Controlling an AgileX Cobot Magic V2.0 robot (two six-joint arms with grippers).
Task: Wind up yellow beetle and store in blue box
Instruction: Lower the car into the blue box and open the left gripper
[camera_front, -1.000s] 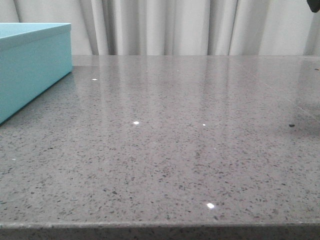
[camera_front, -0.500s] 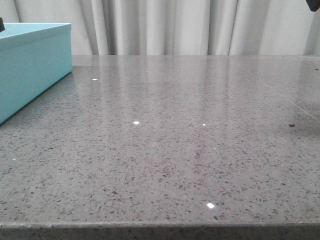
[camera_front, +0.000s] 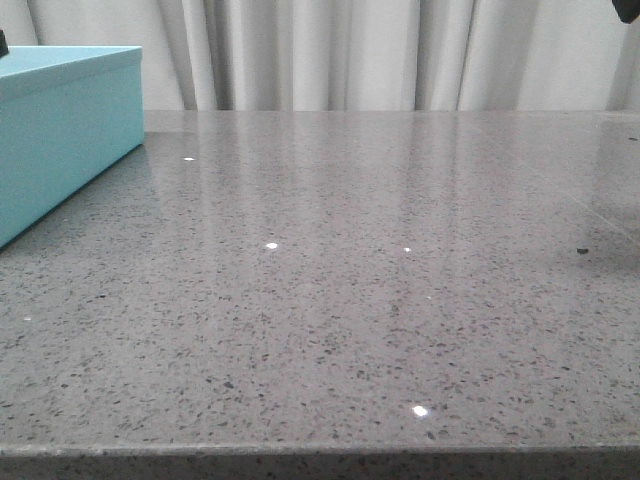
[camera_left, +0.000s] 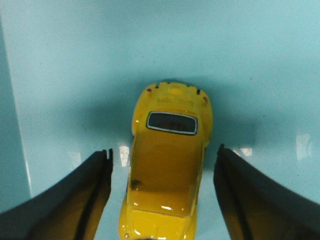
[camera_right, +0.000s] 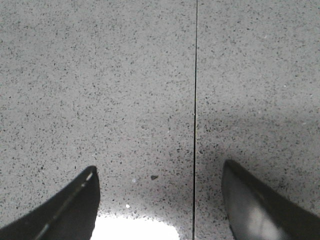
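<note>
The yellow beetle (camera_left: 169, 170) lies on the light blue inside floor of the blue box (camera_left: 75, 70), shown in the left wrist view. My left gripper (camera_left: 164, 150) is open, its dark fingers (camera_left: 80, 195) on either side of the car with blue floor showing in both gaps. In the front view the blue box (camera_front: 60, 140) stands at the far left and the car is hidden inside it. My right gripper (camera_right: 160, 166) is open and empty above the bare grey table (camera_right: 100, 75).
The grey speckled table (camera_front: 350, 300) has a thin dark seam (camera_right: 195, 100) that runs between the right fingers. White curtains (camera_front: 350, 50) hang behind the table. Small dark arm parts show at the left edge (camera_front: 2, 42) and the top right corner (camera_front: 630, 8).
A small dark part of the left arm has come into view at the left edge above the box. The dim shadow on the table at the right is still there.
</note>
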